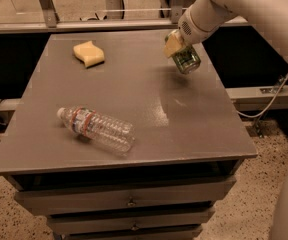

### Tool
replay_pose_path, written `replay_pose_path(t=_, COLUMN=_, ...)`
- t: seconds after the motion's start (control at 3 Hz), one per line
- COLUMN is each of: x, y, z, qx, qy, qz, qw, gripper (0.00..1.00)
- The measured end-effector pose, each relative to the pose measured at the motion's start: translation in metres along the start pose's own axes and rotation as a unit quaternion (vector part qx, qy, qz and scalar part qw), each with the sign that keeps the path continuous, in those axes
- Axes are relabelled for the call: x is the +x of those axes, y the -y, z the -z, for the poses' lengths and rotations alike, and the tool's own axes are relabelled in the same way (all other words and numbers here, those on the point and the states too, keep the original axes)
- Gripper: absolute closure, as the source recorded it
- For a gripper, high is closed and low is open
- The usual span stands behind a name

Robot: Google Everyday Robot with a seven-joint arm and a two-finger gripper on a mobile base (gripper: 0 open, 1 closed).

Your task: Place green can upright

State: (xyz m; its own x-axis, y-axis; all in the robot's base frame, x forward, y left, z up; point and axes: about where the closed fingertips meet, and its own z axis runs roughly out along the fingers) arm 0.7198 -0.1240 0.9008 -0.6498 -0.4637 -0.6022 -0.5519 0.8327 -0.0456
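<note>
Green can is held in the air over the far right part of a grey surface, with the end effector clamped on it. The white arm reaches in from the upper right and slopes down to the left, its wrist bent toward the can. A yellow sponge lies well apart at the far left. A clear water bottle lies on its side near the front left. Nothing sits beneath the can. The can is tilted, its long axis slanting, with one round end facing down toward the camera.
</note>
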Motion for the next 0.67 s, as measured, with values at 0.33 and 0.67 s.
replay_pose_path(t=0.33, x=-0.017, y=-0.003, z=0.016, qx=-0.072, qy=0.150, qz=0.011, qw=0.9860, gripper=1.00)
replay_pose_path(t=0.67, x=-0.020, y=-0.002, z=0.037, qx=-0.112, qy=0.243, qz=0.015, qw=0.9635, gripper=1.00)
